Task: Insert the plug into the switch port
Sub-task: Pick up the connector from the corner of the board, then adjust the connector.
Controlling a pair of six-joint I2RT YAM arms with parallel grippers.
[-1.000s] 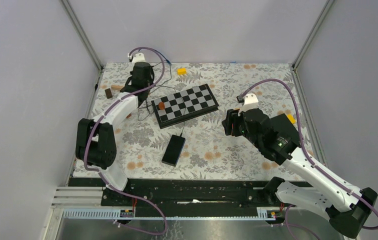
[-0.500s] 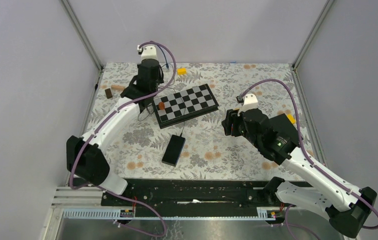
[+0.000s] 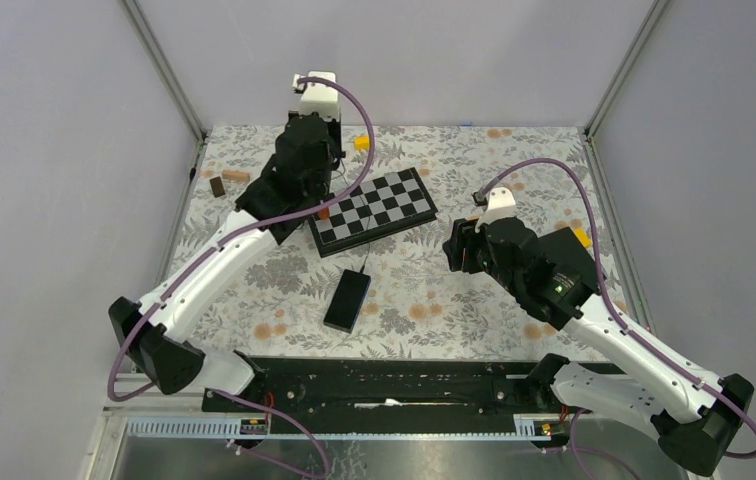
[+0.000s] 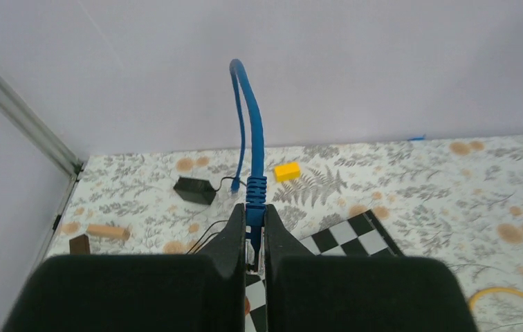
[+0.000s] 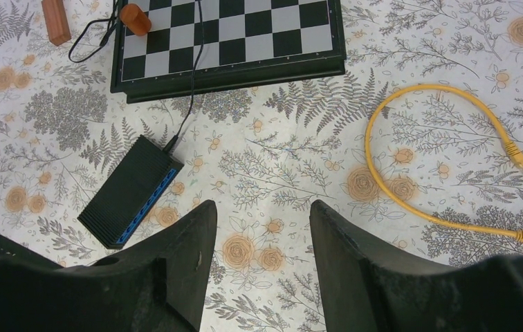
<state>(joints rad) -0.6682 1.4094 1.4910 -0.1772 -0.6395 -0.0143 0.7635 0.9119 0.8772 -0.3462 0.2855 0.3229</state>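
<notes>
The switch point(image 3: 347, 300) is a flat black box lying near the middle front of the table; in the right wrist view the switch point(image 5: 131, 190) shows a blue port face on its right side. My left gripper point(image 4: 254, 221) is shut on the plug point(image 4: 254, 238) of a blue cable point(image 4: 255, 138), which arches up from the jaws. It is raised over the back left of the table, beside the chessboard. My right gripper point(image 5: 262, 207) hangs open over bare cloth to the right of the switch, holding nothing.
A chessboard point(image 3: 372, 208) lies behind the switch, with the switch's thin black lead across it. A yellow cable point(image 5: 383, 180) curls on the right. At the back left lie a yellow block point(image 4: 286, 171), a black adapter point(image 4: 194, 189) and a wooden peg point(image 4: 106, 232).
My left arm has risen and swung right and toward the back wall, carrying the blue cable's plug. The right arm and the switch have not moved.
</notes>
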